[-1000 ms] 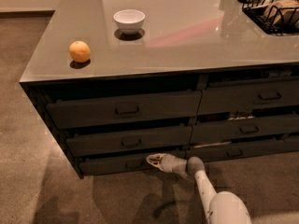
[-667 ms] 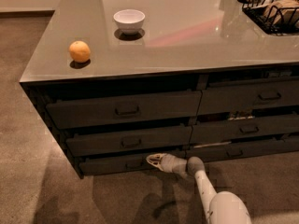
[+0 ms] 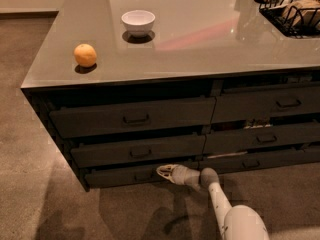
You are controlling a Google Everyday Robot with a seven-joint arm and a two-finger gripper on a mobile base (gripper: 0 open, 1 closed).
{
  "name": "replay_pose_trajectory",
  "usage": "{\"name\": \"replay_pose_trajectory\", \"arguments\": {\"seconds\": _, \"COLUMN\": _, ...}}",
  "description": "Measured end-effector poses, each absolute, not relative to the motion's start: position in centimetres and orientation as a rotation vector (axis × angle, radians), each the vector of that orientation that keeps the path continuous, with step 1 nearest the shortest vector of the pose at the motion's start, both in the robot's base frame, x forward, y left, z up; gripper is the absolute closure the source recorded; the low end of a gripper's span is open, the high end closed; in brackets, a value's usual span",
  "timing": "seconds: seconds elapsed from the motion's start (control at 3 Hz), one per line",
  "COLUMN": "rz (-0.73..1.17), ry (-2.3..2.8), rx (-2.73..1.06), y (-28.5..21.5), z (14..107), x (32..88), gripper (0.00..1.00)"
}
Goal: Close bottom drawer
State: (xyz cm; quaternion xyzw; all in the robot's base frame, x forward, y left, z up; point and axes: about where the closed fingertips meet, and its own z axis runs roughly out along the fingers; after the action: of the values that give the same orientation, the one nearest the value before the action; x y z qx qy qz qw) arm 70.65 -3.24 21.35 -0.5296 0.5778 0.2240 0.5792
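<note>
The bottom drawer is the lowest, low dark-grey front of the left three-drawer stack, with a small dark centre pull. Its front sits about level with the drawers above. My gripper is low near the floor, its pale tip against the drawer front just right of the pull. The pale arm runs from the lower right up to it.
An orange and a white bowl sit on the grey counter top. A black wire basket stands at the back right. The right-hand drawer stack has slightly open drawers. Concrete floor lies around.
</note>
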Motion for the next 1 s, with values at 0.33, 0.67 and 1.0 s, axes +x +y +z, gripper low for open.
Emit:
{"name": "replay_pose_trajectory", "arguments": {"seconds": 0.33, "rz": 0.524, "ry": 1.351, "rx": -1.238, "y": -3.24, "z": 21.35, "x": 70.65, "gripper": 1.00}}
{"name": "replay_pose_trajectory", "arguments": {"seconds": 0.67, "rz": 0.524, "ry": 1.351, "rx": -1.238, "y": -3.23, "z": 21.35, "x": 70.64, "gripper": 1.00}}
{"name": "replay_pose_trajectory", "arguments": {"seconds": 1.0, "rz": 0.524, "ry": 1.351, "rx": -1.238, "y": -3.23, "z": 21.35, "x": 70.64, "gripper": 0.81}}
